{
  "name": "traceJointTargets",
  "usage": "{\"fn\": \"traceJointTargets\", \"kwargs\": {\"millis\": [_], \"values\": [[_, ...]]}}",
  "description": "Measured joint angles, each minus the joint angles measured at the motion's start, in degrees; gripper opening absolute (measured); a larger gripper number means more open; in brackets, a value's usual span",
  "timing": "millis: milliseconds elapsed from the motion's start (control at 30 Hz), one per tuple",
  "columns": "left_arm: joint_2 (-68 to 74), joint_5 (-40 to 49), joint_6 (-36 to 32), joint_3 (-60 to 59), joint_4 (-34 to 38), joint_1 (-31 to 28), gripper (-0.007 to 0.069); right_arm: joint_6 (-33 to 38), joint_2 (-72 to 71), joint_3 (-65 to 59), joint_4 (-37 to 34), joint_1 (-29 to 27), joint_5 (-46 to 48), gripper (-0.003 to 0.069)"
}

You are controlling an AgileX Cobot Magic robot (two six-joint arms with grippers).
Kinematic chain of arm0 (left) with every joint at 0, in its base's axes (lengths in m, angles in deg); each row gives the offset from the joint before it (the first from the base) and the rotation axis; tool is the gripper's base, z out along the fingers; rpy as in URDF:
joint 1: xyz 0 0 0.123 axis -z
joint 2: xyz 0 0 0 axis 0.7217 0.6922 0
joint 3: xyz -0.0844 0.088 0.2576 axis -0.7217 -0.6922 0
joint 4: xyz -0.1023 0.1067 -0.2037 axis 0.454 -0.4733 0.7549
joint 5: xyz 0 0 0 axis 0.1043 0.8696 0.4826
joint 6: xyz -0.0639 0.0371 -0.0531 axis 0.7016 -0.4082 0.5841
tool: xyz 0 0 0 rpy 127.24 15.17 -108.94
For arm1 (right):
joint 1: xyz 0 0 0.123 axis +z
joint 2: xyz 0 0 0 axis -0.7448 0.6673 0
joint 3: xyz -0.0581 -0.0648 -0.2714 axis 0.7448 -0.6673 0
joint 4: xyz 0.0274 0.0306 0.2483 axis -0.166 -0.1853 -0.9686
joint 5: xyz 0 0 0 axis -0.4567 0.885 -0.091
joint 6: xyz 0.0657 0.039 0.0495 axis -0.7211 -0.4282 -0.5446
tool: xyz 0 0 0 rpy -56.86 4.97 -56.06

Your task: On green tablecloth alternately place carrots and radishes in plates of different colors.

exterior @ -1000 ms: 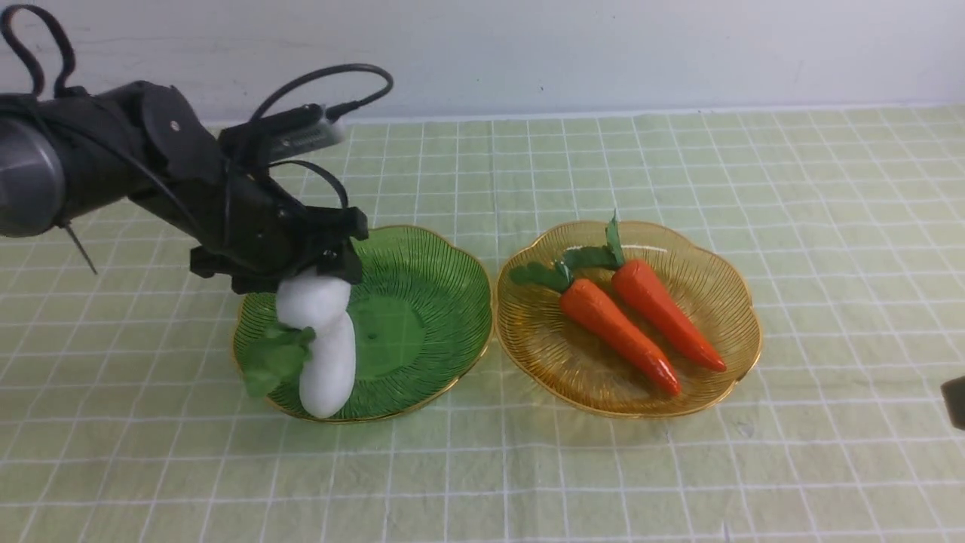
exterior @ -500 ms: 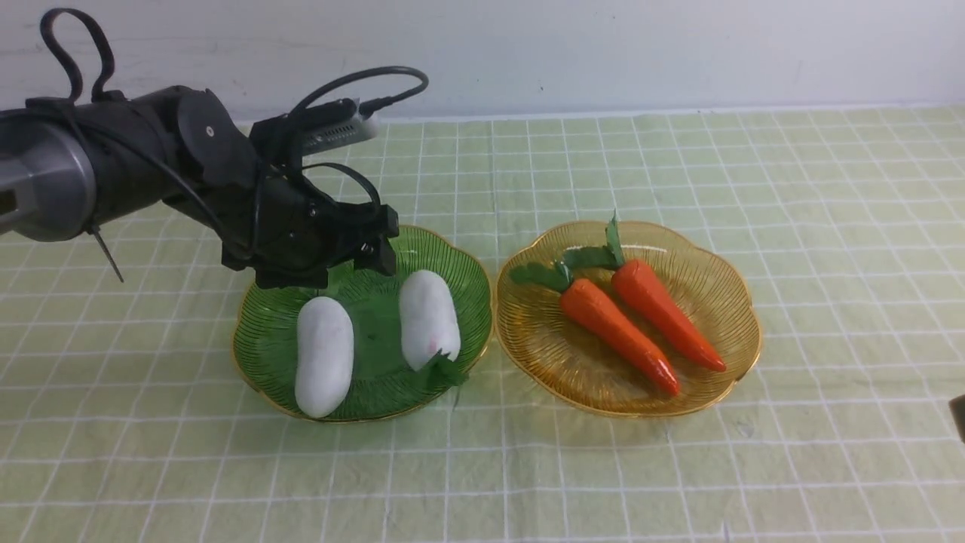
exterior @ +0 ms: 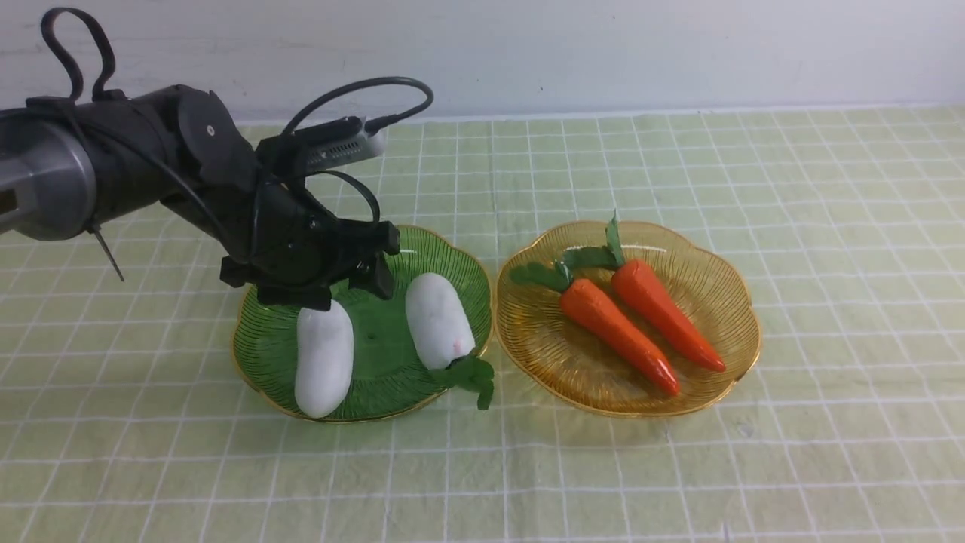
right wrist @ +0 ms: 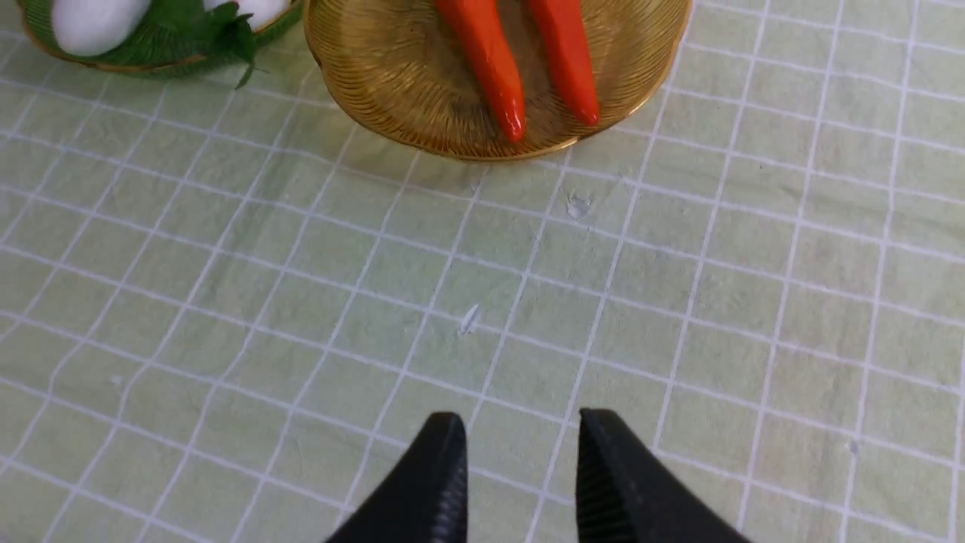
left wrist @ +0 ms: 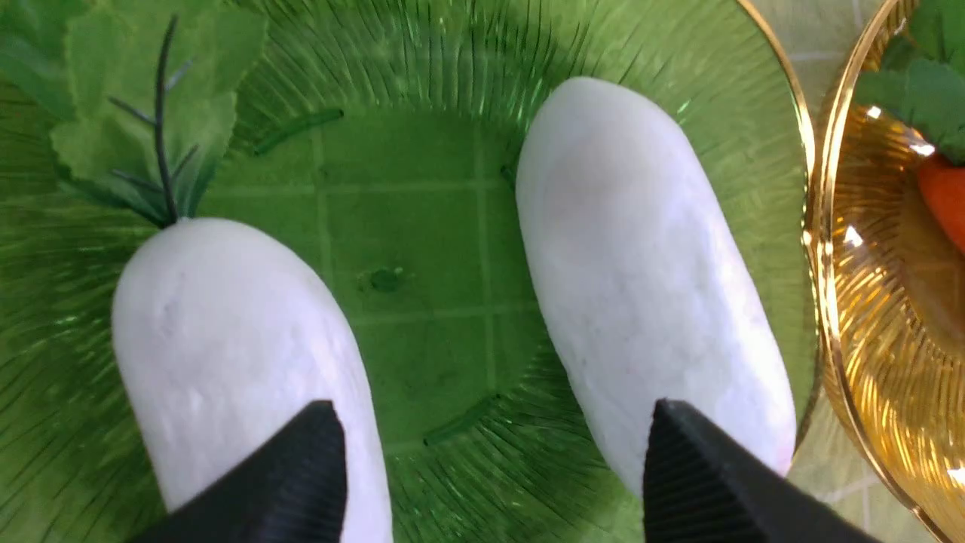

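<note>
Two white radishes (exterior: 324,360) (exterior: 439,320) lie side by side in the green plate (exterior: 452,260); the right one's leaves hang over the front rim. In the amber plate (exterior: 716,286) lie two orange carrots (exterior: 618,335) (exterior: 667,313), tips toward me. My left gripper (exterior: 345,290) hovers open just above the back of the green plate, holding nothing; the left wrist view shows its fingertips over both radishes (left wrist: 226,324) (left wrist: 641,279). My right gripper (right wrist: 520,445) is outside the front view. It hangs over bare green tablecloth (right wrist: 226,302) in front of the amber plate (right wrist: 392,83), jaws a little apart and empty.
The checked tablecloth (exterior: 678,467) covers the whole table up to a pale wall at the back. The two plates sit almost rim to rim. The left arm's cable loops above the green plate's back edge.
My left gripper let go of the second radish, which settled on the right side of the green plate. The right gripper slid out of the front view and its jaws narrowed.
</note>
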Motion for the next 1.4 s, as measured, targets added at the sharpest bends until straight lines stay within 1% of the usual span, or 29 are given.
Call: {"fn": "traceJointTargets", "kwargs": {"millis": [67,100,133,233,300,333,367,400,433,500,600,1167,1400], "values": [[0.0,1.4,0.0,1.2,0.0,0.0,0.0415,0.0,-5.6,-6.0,0.1,0.0,-4.0,0.0158],[0.0,2.1,0.0,1.9,0.0,0.0,0.0393,0.0,-7.6,-8.9,0.3,0.0,-7.7,0.0145],[0.0,3.7,0.0,3.0,0.0,0.0,0.0337,0.0,-9.8,-13.4,0.7,0.0,-14.7,0.012],[0.0,7.7,-1.1,5.6,-0.1,0.0,0.0225,0.4,-10.9,-19.7,1.0,0.0,-26.4,0.006],[0.0,9.8,-2.5,6.8,-0.1,0.0,0.016,0.8,-10.8,-22.1,1.0,0.0,-31.2,0.002],[0.0,10.9,-3.4,7.4,-0.1,0.0,0.0127,0.9,-10.7,-22.7,1.0,0.0,-33.2,0.001],[0.0,11.1,-3.7,7.6,-0.1,0.0,0.0111,0.9,-10.7,-22.8,1.1,0.0,-33.2,0.0008],[0.0,11.9,-4.8,8.3,-0.2,0.0,0.0057,0.9,-10.6,-23.7,1.1,0.0,-36.7,-0.0004],[0.0,12.4,-5.3,8.5,-0.2,0.0,0.003,1.0,-10.6,-24.0,1.1,0.0,-38.4,-0.001],[0.0,12.8,-6.1,8.6,-0.2,0.0,0.0004,1.1,-10.6,-24.0,1.1,0.0,-41.1,-0.0013],[0.0,12.9,-6.9,8.6,-0.2,0.0,-0.0008,1.1,-10.6,-24.0,1.1,0.0,-42.6,-0.0013],[0.0,13.0,-7.0,8.6,-0.4,0.0,-0.0008,1.1,-10.6,-24.0,1.1,0.0,-42.6,-0.0014],[0.0,16.9,-7.0,8.6,-0.4,0.0,-0.0008,1.1,-10.6,-24.8,1.1,0.0,-43.0,-0.0014]]}}
